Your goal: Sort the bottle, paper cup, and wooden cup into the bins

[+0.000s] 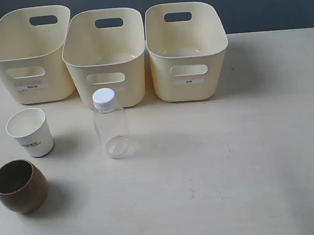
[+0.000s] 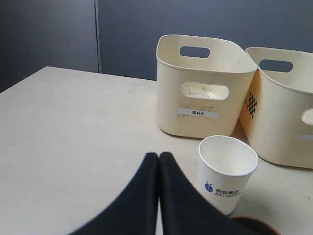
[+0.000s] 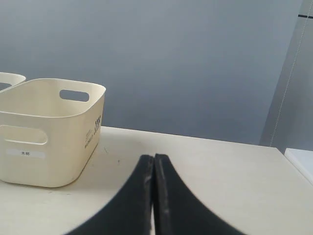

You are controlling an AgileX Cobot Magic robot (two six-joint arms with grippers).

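Observation:
The clear bottle (image 1: 111, 124) with a white cap stands upright in front of the middle bin (image 1: 105, 53). Left of it stands the white paper cup (image 1: 30, 132), and nearer the front edge sits the dark-brown wooden cup (image 1: 20, 185). Three cream bins line the back: left bin (image 1: 28, 54), middle bin, right bin (image 1: 186, 48). No arm shows in the exterior view. In the left wrist view my left gripper (image 2: 159, 155) is shut and empty, close beside the paper cup (image 2: 226, 172), before the left bin (image 2: 203, 85). My right gripper (image 3: 154, 157) is shut and empty, right of the right bin (image 3: 46, 129).
The pale table (image 1: 232, 160) stretches to the right of the bottle. A dark grey wall (image 1: 257, 1) rises behind the bins. A sliver of the wooden cup's rim (image 2: 254, 226) shows at the edge of the left wrist view.

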